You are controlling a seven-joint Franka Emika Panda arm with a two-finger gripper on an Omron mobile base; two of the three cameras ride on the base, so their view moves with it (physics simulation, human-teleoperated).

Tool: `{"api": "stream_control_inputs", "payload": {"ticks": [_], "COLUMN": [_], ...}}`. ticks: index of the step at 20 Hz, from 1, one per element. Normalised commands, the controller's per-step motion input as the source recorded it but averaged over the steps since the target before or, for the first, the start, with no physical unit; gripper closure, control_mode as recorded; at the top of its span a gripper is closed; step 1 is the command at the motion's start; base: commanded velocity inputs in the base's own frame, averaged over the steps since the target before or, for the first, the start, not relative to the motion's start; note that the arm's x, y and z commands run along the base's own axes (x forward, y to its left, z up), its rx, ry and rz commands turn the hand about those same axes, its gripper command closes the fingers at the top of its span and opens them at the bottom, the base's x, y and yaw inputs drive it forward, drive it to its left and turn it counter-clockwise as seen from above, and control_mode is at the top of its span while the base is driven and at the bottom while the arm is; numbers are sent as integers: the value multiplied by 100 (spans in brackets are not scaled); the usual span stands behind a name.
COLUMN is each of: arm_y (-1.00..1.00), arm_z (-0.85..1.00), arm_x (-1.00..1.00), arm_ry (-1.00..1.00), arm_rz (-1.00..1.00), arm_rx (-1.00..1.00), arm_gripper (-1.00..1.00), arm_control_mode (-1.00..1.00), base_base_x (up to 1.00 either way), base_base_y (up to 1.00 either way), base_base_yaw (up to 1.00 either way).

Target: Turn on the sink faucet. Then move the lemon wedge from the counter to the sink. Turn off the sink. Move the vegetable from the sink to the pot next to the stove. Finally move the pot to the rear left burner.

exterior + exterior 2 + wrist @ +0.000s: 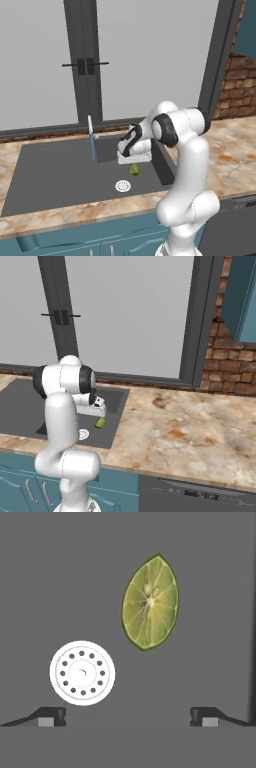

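Note:
The lemon wedge (pixel 150 602) lies flat on the dark floor of the sink (pixel 55 175), close to the round silver drain (pixel 82 672). It is a small yellow-green piece (pixel 134 170) (pixel 100 423). My gripper (pixel 128 717) hangs just above it, open, with nothing between its fingers. It sits under the white hand (pixel 134 161) (pixel 96 412). The sink faucet (pixel 90 125) stands at the back rim of the basin, and a thin blue stream (pixel 93 147) runs down from it. The pot and the stove are out of view.
The marbled counter (pixel 190 431) stretches wide to the right of the sink. A window with dark frames (pixel 85 65) and a brick wall (pixel 225 376) stand behind. Teal cabinet fronts (pixel 100 240) run below the counter edge.

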Motion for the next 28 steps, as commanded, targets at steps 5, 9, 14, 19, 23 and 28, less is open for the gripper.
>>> {"api": "stream_control_inputs", "payload": {"ticks": [5,9,14,19,23,28], "arm_y": [-1,-1,-1,0,0,0], "arm_z": [72,20,15,41,44,38], "arm_x": [-37,-14,-2,-14,-7,-5], "arm_ry": [-17,-7,-10,-28,-29,-31], "arm_rz": [0,0,7,18,23,29], "arm_rx": [0,0,0,0,0,0], "arm_gripper": [-100,-100,-100,-100,-100,-100], "arm_control_mode": [-100,-100,-100,-100,-100,-100], "base_base_x": [0,0,0,0,0,0], "base_base_y": [0,0,0,0,0,0], "base_base_yaw": [0,0,0,0,0,0]}}
